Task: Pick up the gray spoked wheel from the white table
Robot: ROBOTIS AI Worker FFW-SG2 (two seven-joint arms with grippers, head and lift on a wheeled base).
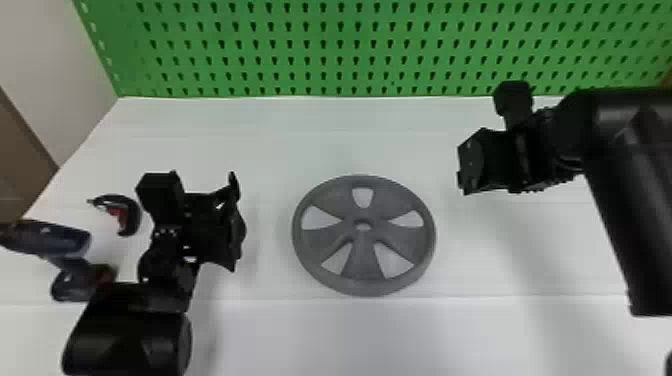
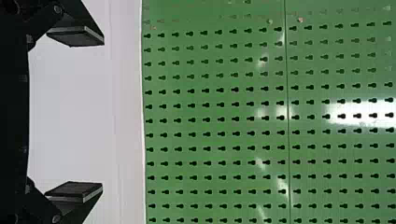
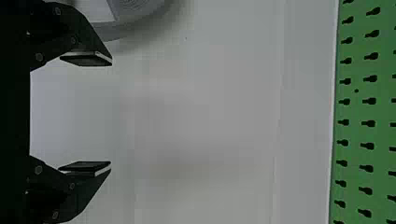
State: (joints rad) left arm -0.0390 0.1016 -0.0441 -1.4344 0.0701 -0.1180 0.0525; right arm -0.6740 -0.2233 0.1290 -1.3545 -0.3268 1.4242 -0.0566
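The gray spoked wheel [image 1: 364, 270] lies flat on the white table [image 1: 270, 150], in the middle of the head view. To its left my left gripper [image 1: 237, 222] is apart from it; in the left wrist view that gripper [image 2: 102, 114] is open with nothing between its fingers. Right of the wheel and farther back is my right gripper [image 1: 462, 170], held above the table. The right wrist view shows this gripper [image 3: 111, 114] open and empty, with part of the wheel's rim [image 3: 140, 19] past one finger.
A cordless drill [image 1: 65, 245] and a small black-and-red tool [image 1: 129, 215] lie on the table at the left, close beside my left arm. A green pegboard [image 1: 330, 45] stands along the table's back edge.
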